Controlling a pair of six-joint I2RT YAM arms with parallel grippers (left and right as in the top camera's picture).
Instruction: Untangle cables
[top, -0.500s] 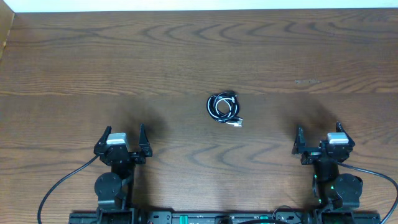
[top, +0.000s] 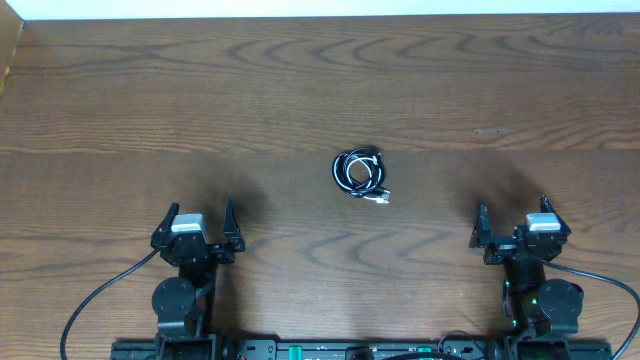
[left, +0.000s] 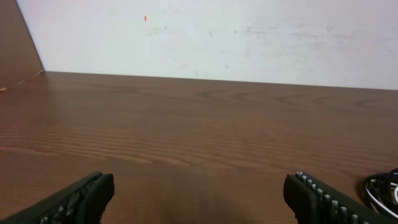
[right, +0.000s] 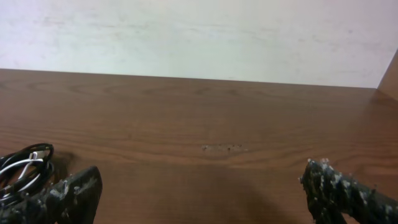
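Left gripper (top: 200, 208): fingers spread wide with nothing between them. It is raised near the front edge of the table, on the left side.
Left gripper, wrist view (left: 199, 200): only bare wood shows in the gap between the two dark ribbed fingers (left: 81, 199).
Right gripper (top: 512, 207): also spread wide and holding nothing, near the front edge on the right side.
Right gripper, wrist view (right: 202, 194): the gap between its fingers (right: 339, 186) is bare wood too.
Cables (top: 361, 173): one small coiled bundle lying flat on the table. Sideways it is roughly midway between the two grippers, and it lies farther from the robot base than either. It is well apart from both.
Cables, left wrist view (left: 384, 188): a sliver of loops at the right edge of the frame, outside the right-hand finger.
Cables, right wrist view (right: 25, 169): at the left edge, just beyond the left-hand finger, which partly hides them.
Bundle makeup: black loops with a white strand wound in; I cannot tell how many cords there are.
Plug end (top: 381, 198): a small pale connector pokes out of the bundle on the side nearest the robot.
Table (top: 300, 80): dark brown wood grain.
Scuff mark (top: 493, 131): a faint pale patch to the right of the bundle and farther out, also visible ahead of the right gripper (right: 222, 148).
Wall (left: 249, 37): white, behind the table's far edge.
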